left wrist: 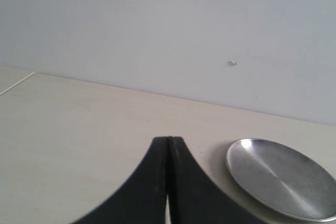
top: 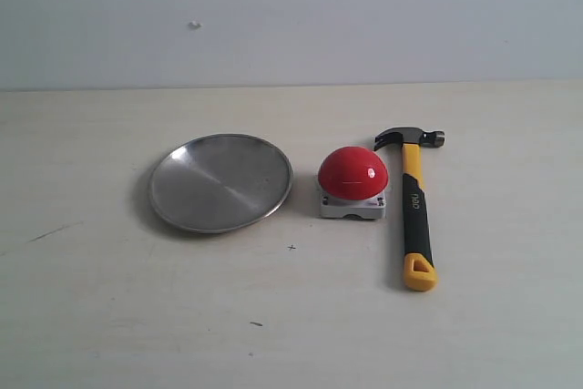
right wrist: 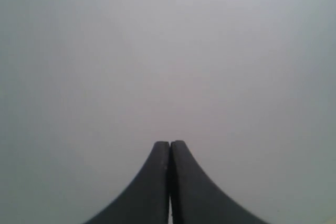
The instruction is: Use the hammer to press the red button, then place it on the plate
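Note:
The hammer [top: 414, 207] lies flat on the table at the right, dark head at the far end, yellow looped end toward the front. Just left of it sits the red button [top: 352, 173] on its grey base. Left of the button rests the round silver plate [top: 220, 182], with nothing on it; the left wrist view shows part of the plate [left wrist: 283, 179] too. My left gripper [left wrist: 168, 139] is shut and holds nothing, well above the table. My right gripper [right wrist: 170, 142] is shut and holds nothing, facing a plain grey wall. Neither arm appears in the exterior view.
The pale wooden table [top: 109, 316] runs back to a grey wall [top: 291, 15]. A table edge [left wrist: 16, 83] shows in the left wrist view. Small dark marks dot the tabletop near the front.

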`<state>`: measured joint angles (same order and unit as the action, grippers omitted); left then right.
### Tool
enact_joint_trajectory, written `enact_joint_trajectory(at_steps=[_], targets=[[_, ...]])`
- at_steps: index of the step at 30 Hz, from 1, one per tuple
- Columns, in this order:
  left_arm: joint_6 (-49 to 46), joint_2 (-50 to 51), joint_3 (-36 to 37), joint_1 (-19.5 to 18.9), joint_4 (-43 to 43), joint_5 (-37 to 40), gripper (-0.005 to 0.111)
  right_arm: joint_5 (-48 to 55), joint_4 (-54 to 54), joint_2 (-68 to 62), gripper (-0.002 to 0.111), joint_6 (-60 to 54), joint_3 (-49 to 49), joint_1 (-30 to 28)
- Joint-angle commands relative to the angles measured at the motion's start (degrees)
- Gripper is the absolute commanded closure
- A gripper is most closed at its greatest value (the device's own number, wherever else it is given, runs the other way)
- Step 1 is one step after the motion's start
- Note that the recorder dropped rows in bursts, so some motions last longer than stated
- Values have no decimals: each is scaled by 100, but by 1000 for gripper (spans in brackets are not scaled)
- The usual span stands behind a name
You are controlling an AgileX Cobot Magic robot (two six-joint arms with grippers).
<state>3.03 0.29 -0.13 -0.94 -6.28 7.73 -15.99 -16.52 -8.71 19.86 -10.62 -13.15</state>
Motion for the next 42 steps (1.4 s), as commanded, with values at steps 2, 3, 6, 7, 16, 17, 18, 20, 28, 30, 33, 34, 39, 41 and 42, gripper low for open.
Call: enact_joint_trajectory(at_steps=[2,3,6,7,16,17,18,20,28,30,33,34,39,41,42], targets=[[22,-29,13,8,9,5,107,667,1065,-1079,108,-411,-1115,-23],[22,-29,13,8,9,5,107,947,1140,-1260,108,-490,-1321,-23],[22,-29,13,8,9,5,107,1958,1150,-1849,108,-662,-1898,-23],[22,-29,13,8,9,5,107,2214,1150,-2011,108,-750,-2039,-23],[22,-29,13,8,9,5,107,2084,1361,-1595,108,-778,-1605,-23],[22,-29,13,8,9,5,107,1996,1322,-1344,108,-778,-1480,-23],[22,-29,13,8,9,5,107,1981,1271,-1100,108,-778,-1307,-23],[22,-29,13,8,9,5,107,2021,1230,-721,108,-778,-1096,-23],[22,-29,13,8,9,5,107,2086,1195,-137,108,-477,-568,-23],[22,-29,13,8,9,5,107,2058,1196,-137,108,-477,-568,-23],[22,-29,13,8,9,5,107,2058,1196,-137,108,-477,-568,-23],[22,-29,13,8,9,5,107,2058,1196,-137,108,-477,-568,-23],[22,-29,13,8,9,5,107,2058,1196,-137,108,-477,-568,-23],[22,-29,13,8,9,5,107,2058,1196,-137,108,-477,-568,-23],[22,-29,13,8,9,5,107,2058,1196,-137,108,-477,-568,-23]])
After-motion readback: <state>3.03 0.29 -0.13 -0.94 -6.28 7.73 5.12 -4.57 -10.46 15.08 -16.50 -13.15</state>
